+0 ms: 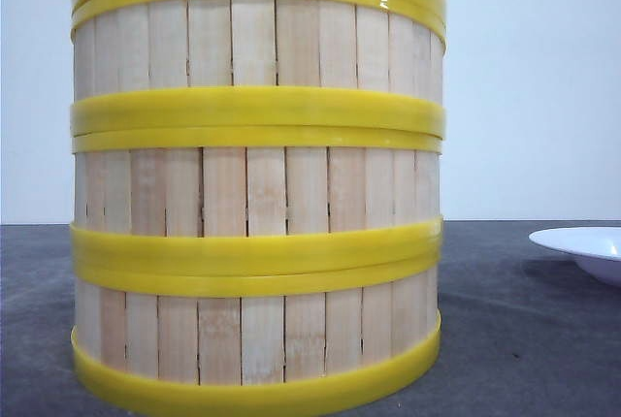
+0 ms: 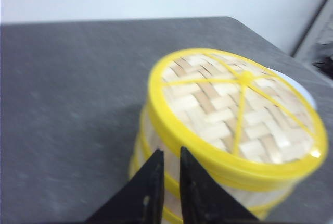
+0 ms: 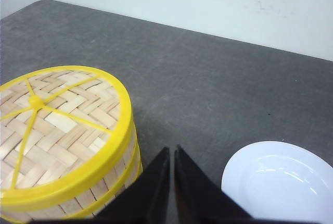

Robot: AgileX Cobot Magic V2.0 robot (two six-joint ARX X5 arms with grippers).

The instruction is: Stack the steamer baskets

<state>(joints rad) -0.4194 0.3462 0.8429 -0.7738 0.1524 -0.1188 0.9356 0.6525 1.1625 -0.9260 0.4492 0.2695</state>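
Three steamer baskets stand stacked in one tall column that fills the front view, pale slats between yellow rims. A flat woven lid with a yellow rim caps the stack. In the left wrist view my left gripper hovers above and beside the stack's upper wall, jaws nearly together with nothing between them. My right gripper hangs over the grey table between the stack and a plate, shut and holding nothing. Neither gripper shows in the front view.
A white shallow plate lies on the dark grey table to the right of the stack, its rim showing at the front view's right edge. A pale wall runs behind the table.
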